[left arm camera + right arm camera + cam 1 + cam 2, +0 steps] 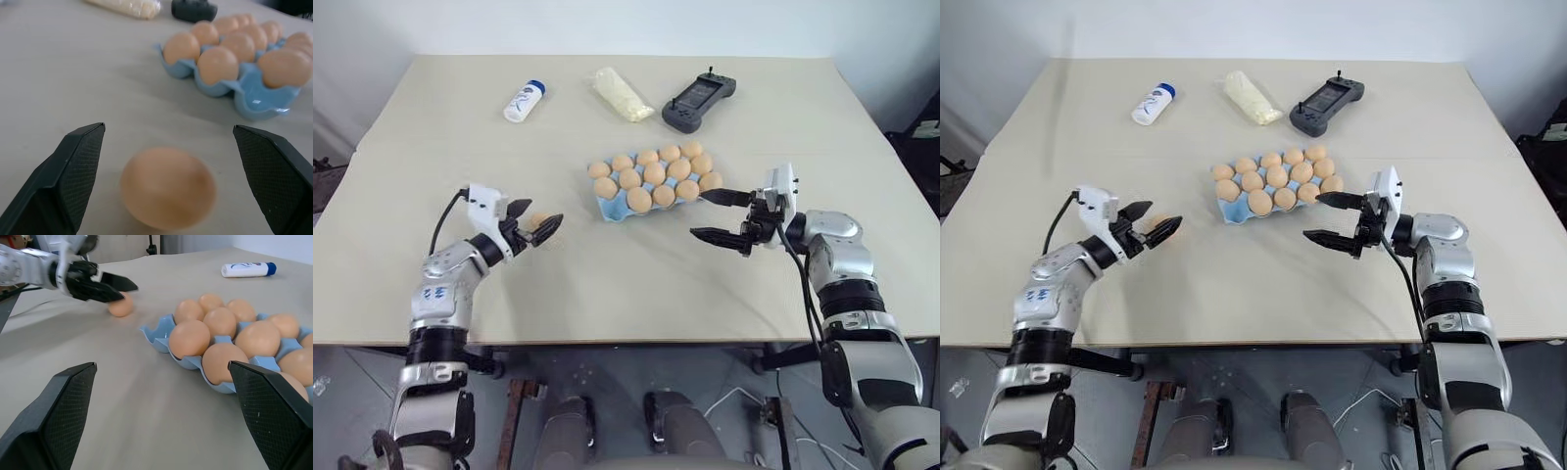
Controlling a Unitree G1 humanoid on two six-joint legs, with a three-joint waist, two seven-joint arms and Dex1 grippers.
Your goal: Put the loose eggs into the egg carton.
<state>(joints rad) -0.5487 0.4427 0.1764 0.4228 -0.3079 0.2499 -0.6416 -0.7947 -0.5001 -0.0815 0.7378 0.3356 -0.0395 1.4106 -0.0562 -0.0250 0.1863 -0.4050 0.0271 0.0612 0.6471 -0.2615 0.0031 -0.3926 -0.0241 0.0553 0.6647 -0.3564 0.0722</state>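
Left wrist view: my left gripper (pixel 168 183) stood wide open, empty, one loose egg (pixel 167 188) between its fingers on the table. Egg carton (pixel 254 98) lay ahead, rightward. I judged: centre, close gently.

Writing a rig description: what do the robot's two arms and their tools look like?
Both arms have silver-grey shells with black joint bands. Each ends in a white wrist block and black tool, left tool, right tool, with two pointed, cross-hatched fingers. Black cables loop beside both wrists.
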